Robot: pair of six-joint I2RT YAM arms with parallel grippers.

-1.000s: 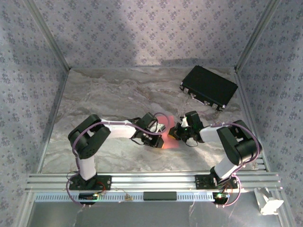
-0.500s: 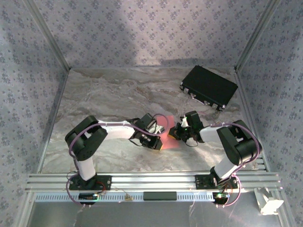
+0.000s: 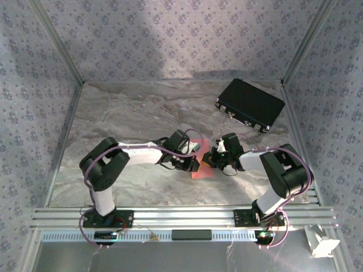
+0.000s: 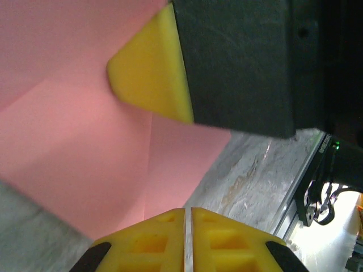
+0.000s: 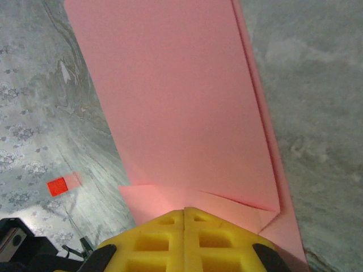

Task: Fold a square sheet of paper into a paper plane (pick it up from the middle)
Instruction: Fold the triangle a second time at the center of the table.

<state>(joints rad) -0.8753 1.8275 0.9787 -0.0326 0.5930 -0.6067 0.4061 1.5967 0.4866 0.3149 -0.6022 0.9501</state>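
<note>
Tabletop (image 3: 113,113) in grey marble. Near 6 o'clock of centre, square sheet of paper (image 3: 203,171), salmon-pink, partly folded, lying flat between two grippers. Left gripper (image 3: 191,163) at its 9 o'clock, right gripper (image 3: 212,161) at its 3 o'clock, left slightly open, right clenched shut, tips on the sheet; actual pinch on paper impossible to tell. Probably light, limp, easily creased, slippery: best pinched along a folded edge near the middle.

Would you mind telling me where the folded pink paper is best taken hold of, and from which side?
Probably the long layered edge of the folded pink paper, about mid-length, coming edge-on from that side: the sheet is thin, its doubled layers are stiffest there, and the right gripper, shut, occupies one end.
</note>
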